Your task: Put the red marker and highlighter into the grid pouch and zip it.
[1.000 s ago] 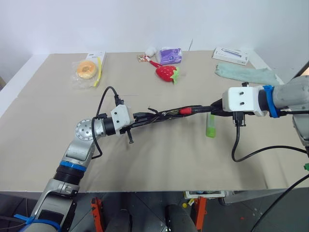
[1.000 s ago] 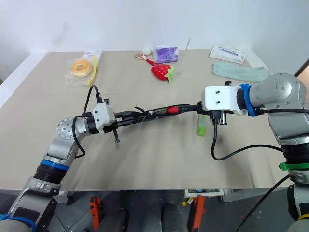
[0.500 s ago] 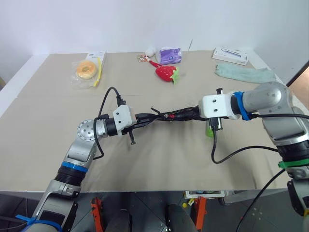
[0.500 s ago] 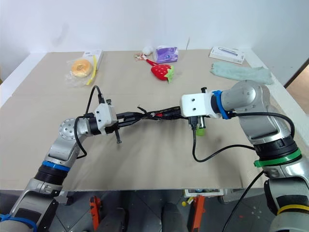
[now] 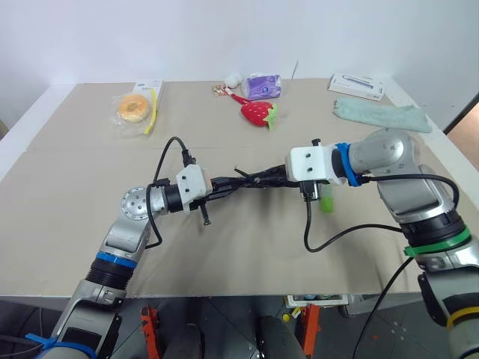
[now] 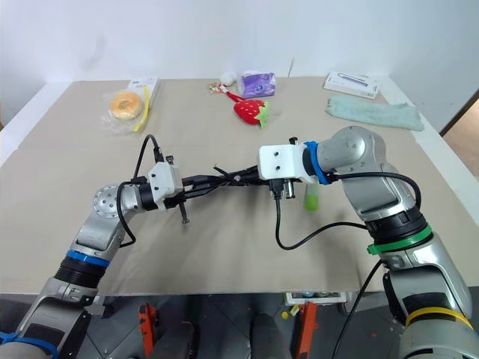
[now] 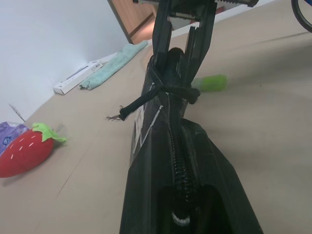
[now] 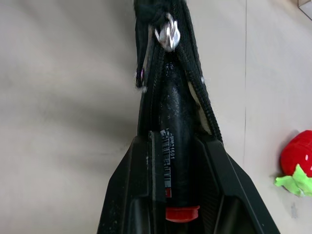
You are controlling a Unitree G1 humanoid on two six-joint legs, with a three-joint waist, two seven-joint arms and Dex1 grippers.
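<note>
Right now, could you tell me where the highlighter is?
The highlighter lies on the table on the robot's right, just beneath the right gripper's wrist, outside the grid pouch.

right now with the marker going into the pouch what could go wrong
1. The red marker sits between the right gripper's jaws, partly inside the grid pouch; its tip may catch on the narrow opening or the zipper slider.
2. The left gripper holds the pouch up by one end, so a push could twist it or pull it free.
3. The highlighter still lies on the table, close under the right arm; it could get knocked away.
</note>
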